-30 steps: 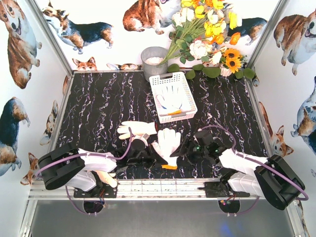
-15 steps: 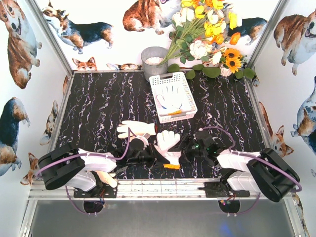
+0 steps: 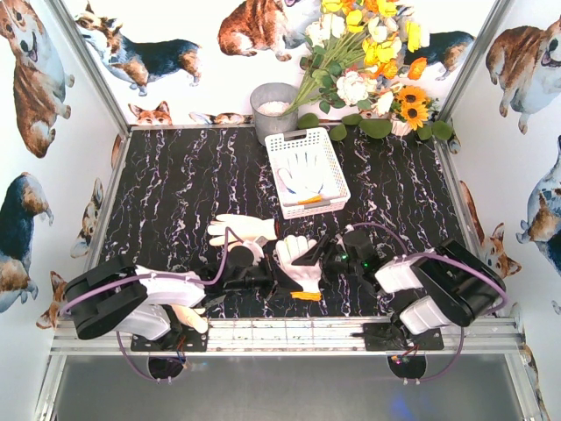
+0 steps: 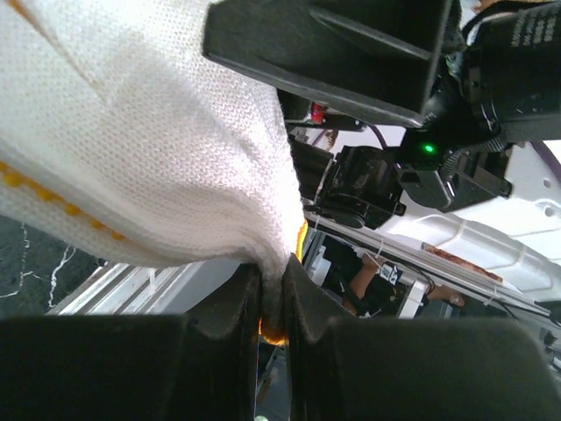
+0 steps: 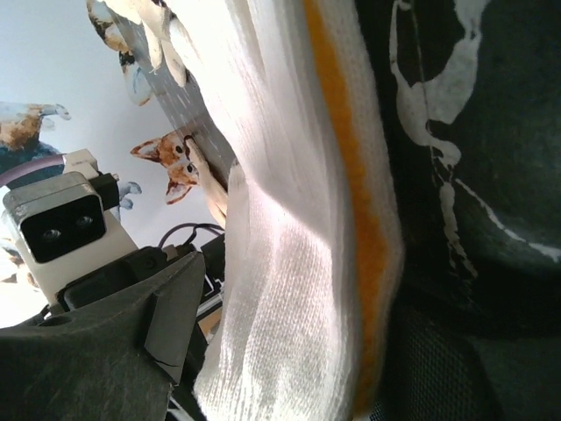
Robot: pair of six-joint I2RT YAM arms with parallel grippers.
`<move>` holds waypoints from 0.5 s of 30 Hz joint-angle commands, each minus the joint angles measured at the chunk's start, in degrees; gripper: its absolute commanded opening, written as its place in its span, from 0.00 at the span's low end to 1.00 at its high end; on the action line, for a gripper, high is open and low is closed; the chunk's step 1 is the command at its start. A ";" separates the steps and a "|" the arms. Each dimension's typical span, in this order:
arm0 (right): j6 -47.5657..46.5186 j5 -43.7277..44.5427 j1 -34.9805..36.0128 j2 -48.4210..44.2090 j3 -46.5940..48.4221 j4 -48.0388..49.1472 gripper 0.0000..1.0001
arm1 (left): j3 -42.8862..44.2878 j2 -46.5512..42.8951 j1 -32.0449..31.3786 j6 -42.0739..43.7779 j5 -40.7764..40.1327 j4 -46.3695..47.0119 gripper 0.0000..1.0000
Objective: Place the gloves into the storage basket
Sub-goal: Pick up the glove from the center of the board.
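At the near edge of the black marbled table (image 3: 175, 184), the left gripper (image 4: 273, 282) pinches a white knit orange-cuffed glove (image 3: 294, 267), apparently steadying it for the right gripper (image 3: 314, 254), whose jaws gape astride it. The white slotted plastic basket (image 3: 335, 167) stands beyond.

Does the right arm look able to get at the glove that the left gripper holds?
Probably yes: the right gripper, jaws open, sits right beside the glove near its orange cuff, with nothing between them.

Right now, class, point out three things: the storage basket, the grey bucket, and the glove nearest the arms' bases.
storage basket (image 3: 317, 209): top view, on its near wall.
grey bucket (image 3: 263, 123): top view, on its side wall.
front glove (image 3: 296, 270): top view, on its palm.
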 commanded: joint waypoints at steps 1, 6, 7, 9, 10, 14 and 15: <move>-1.88 2.17 -0.01 2.97 -0.05 2.26 0.67 | -0.18 -2.09 0.35 -0.84 2.10 2.48 0.00; -2.80 1.69 -0.04 4.64 1.03 3.24 0.59 | -0.19 -2.89 0.35 -0.53 3.23 1.52 0.00; -2.99 1.48 -0.04 4.92 1.30 3.39 0.58 | -0.19 -3.06 0.35 -0.41 3.42 1.44 0.00; -3.04 1.13 -0.05 5.47 1.58 3.93 0.53 | -0.02 -3.36 0.35 -0.07 3.86 0.71 0.00; -2.98 0.96 -0.04 5.66 1.68 4.48 0.49 | 0.01 -3.54 0.37 0.08 3.97 0.28 0.00; -3.04 0.09 -0.01 5.45 1.96 6.55 0.29 | -0.40 -4.84 0.35 0.27 3.90 -1.15 0.00; -3.19 -0.16 -0.05 5.10 2.17 6.84 0.25 | -0.58 -5.36 0.35 0.30 3.74 -1.78 0.00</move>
